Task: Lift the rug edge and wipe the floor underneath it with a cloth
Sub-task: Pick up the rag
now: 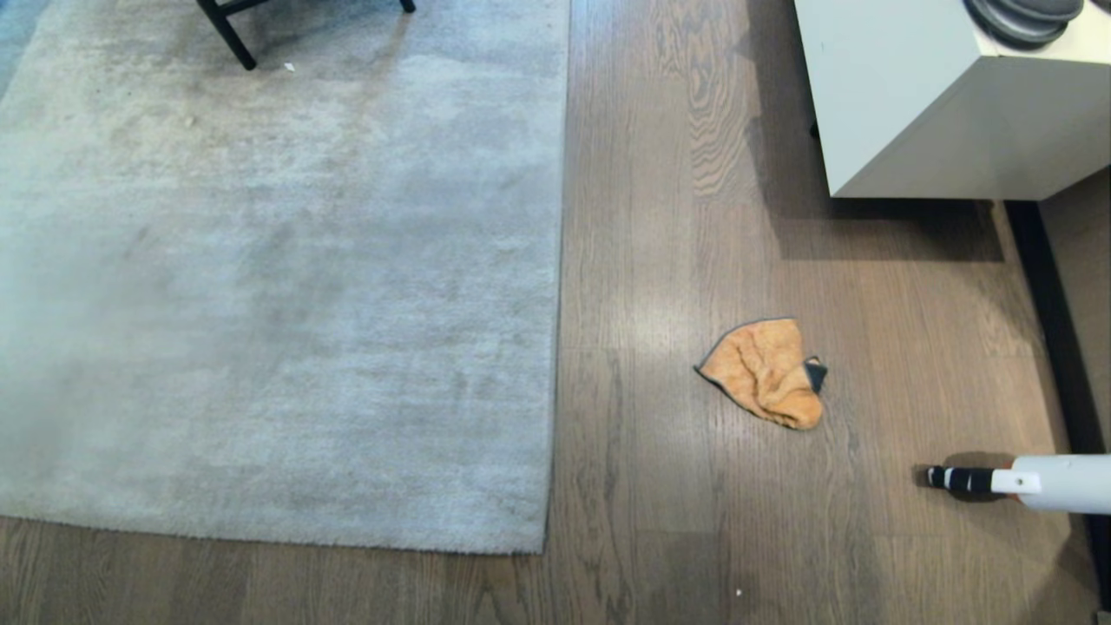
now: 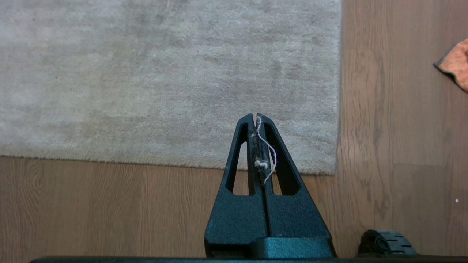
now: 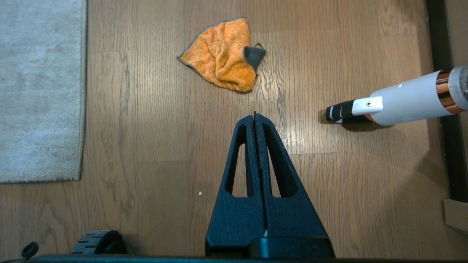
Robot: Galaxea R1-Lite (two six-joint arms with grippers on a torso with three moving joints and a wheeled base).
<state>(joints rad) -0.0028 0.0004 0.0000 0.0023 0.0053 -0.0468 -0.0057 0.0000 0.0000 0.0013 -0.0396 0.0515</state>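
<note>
The pale grey rug lies flat on the brown wood-plank floor; its straight rug edge runs along the planks, ending in a near corner, and nothing lifts it. To the right of that edge, well apart from it, the orange cloth lies crumpled on the bare planks, a dark grey trim corner folded up on the side away from the rug. Farther from the rug than the cloth, a white handheld vacuum rests on the planks, its black-and-white striped nozzle pointing back toward the rug; beyond the cloth, also on the side away from the rug, stands a pale cabinet with dark round objects on top; black chair legs stand on the far part of the rug.

The left gripper hangs above the rug's near corner, jaws pressed together on nothing, with a pale thread snagged along the seam; in the left wrist view the cloth shows past the rug's edge. The right gripper hangs over bare planks just on the near side of the cloth, clear of it, jaws likewise clenched empty; the vacuum lies off to its side away from the rug. A ridged black wheel of the base sits below it.
</note>
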